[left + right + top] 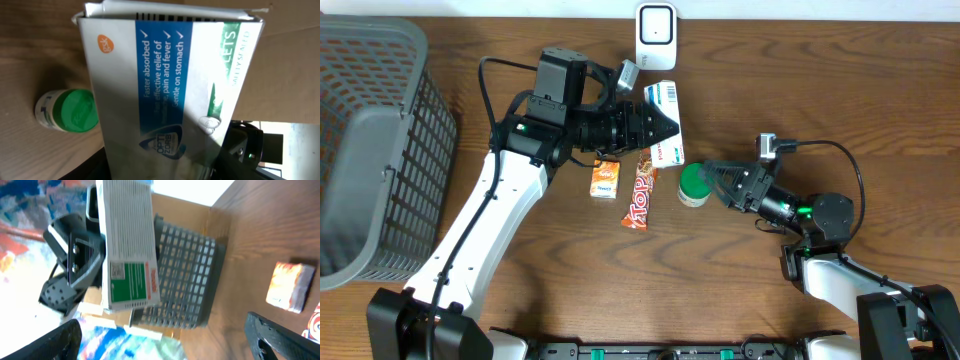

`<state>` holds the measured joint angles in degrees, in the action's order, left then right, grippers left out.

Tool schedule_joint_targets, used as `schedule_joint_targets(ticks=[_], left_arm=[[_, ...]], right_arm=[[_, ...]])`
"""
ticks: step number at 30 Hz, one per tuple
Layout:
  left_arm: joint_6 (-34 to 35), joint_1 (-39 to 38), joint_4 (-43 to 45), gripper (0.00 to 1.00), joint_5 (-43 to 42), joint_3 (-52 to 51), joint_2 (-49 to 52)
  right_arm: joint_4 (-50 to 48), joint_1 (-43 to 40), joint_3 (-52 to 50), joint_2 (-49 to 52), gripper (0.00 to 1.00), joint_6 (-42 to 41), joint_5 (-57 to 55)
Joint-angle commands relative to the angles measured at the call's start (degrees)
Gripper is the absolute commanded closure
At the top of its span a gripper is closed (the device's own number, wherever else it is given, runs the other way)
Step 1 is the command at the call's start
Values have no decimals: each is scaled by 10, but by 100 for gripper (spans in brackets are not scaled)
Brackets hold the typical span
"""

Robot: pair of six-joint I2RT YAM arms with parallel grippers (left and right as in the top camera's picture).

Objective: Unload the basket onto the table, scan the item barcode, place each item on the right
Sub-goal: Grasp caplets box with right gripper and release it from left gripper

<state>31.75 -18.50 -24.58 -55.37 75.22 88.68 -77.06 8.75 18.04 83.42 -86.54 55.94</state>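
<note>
Left pincer (pixel 663 127) is clamped on the box (pixel 666 99), which is held above the worktop (pixel 880 80) near the scanner (pixel 655 24). Light, crushable card is judged; its broad flat faces are best gripped gently. Right pincer (pixel 712 176) is spread wide, empty.

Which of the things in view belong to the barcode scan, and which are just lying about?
In the job: tablet box, held in the left gripper; white scanner at the table's far edge.
Lying about: orange packet, candy bar, green-lidded jar, grey basket.
</note>
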Motion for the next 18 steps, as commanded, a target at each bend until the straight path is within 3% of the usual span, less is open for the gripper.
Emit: schedule_joint_targets(ticks=[1, 7, 13, 18], left_arm=[[3, -1, 12, 47, -9, 0, -3], [25, -2, 18, 47, 7, 0, -3], [44, -10, 33, 47, 26, 0, -3], [76, -21, 49, 47, 43, 0, -3]], right_arm=[[-3, 8, 3, 2, 1, -27, 10], [-35, 24, 3, 2, 1, -89, -50], [-36, 99, 3, 2, 3, -148, -176], [10, 131, 3, 2, 5, -139, -264]])
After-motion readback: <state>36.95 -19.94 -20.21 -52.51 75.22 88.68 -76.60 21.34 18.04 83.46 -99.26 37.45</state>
